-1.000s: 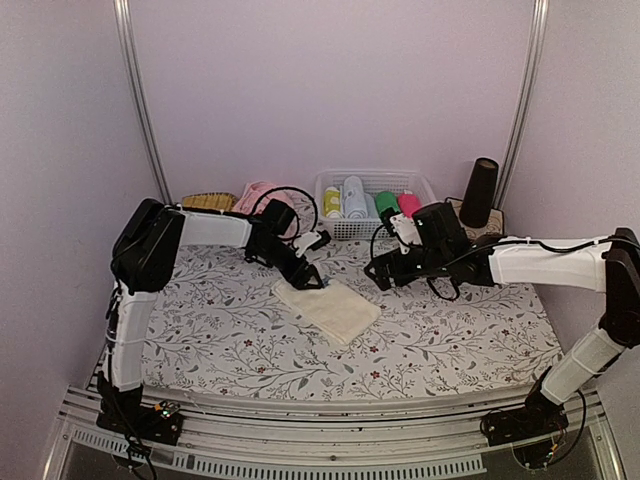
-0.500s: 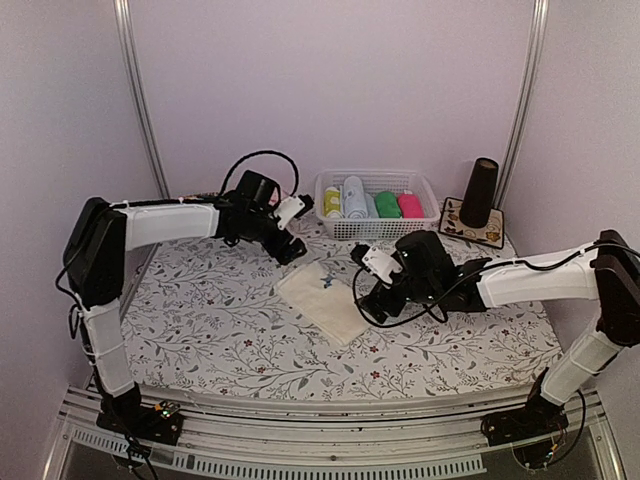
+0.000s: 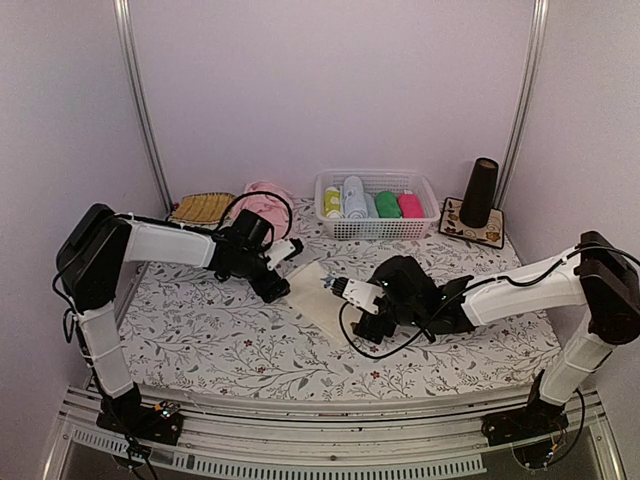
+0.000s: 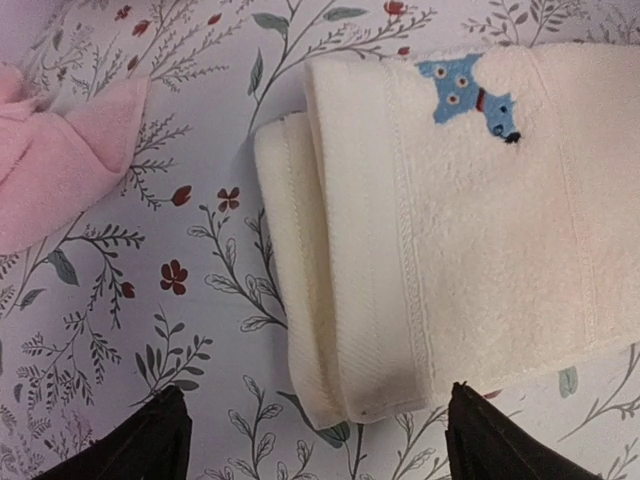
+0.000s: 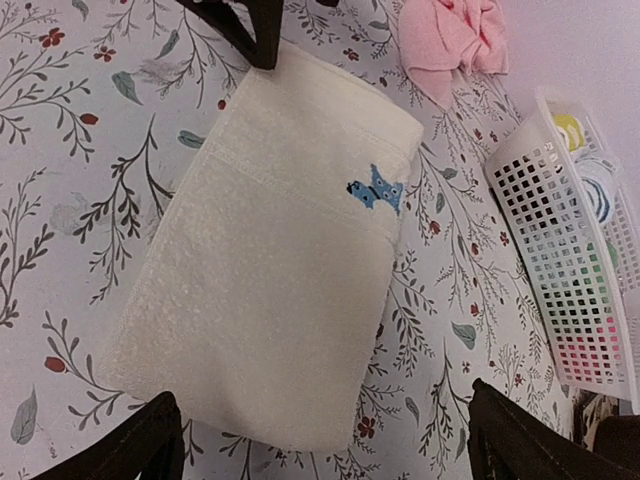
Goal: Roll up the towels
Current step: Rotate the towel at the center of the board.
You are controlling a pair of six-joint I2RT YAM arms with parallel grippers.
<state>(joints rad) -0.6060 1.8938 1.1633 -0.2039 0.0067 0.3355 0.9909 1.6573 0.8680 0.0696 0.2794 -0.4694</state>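
On the floral tablecloth (image 3: 200, 340), the cream towel (image 4: 450, 230) with a blue dog patch (image 4: 470, 95) lies just ahead of the left gripper (image 4: 315, 420) and right gripper (image 5: 320, 400). Both gape empty.

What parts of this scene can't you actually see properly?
- Cream rectangular cloth towel: top view, part of it hidden under the right arm.
- Pale pink cloth towel: left wrist view, cut off by the left edge.
- White plastic basket: right wrist view, cut off by the right edge.
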